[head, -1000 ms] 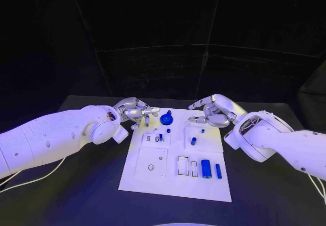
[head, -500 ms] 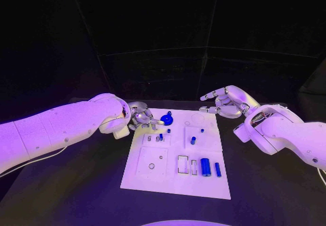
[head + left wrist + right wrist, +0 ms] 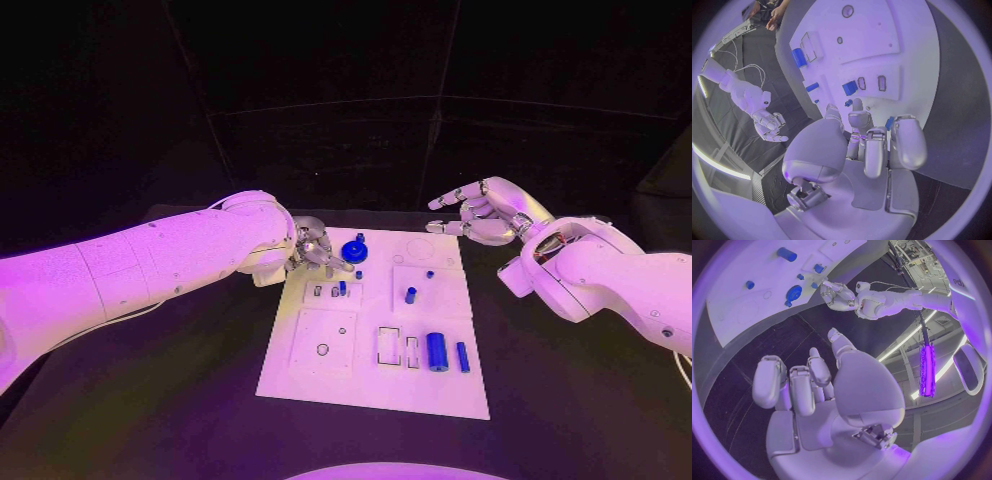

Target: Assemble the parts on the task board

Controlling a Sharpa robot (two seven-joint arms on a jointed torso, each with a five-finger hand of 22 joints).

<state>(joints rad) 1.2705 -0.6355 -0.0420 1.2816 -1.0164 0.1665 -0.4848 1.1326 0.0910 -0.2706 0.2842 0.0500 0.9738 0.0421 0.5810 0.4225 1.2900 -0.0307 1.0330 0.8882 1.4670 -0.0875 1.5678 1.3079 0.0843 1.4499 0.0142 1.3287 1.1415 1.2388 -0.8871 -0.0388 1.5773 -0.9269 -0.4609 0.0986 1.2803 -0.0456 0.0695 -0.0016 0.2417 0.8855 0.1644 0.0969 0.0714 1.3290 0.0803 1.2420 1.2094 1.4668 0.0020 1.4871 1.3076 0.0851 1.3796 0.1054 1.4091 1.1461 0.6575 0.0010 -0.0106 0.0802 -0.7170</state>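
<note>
white task board point(image 3: 372, 375) lies flat mid black counter point(image 3: 577, 400), long side running away from the robot. on it: big blue cylinder point(image 3: 436, 352) and a thinner blue bar point(image 3: 463, 356) just beside it near the board's right edge on the near half, next to two empty rectangular slots. a short blue peg point(image 3: 411, 295) stands around the middle of the board, a smaller blue piece point(image 3: 430, 273) beyond it. a small blue part point(image 3: 342, 289) sits in the slot group left of centre. a round blue knob piece point(image 3: 353, 249) sits at the far left part of the board.

left hand point(image 3: 315, 252) is low over the board's far left corner, just beside the knob piece, fingers curled in; wrist view shows nothing between them, can't tell if the fingertips point(image 3: 857, 106) are touching the board surface. right hand point(image 3: 483, 217) is raised off the far right corner of the board, apart from it, fingers loosely spread, holding nothing.
</note>
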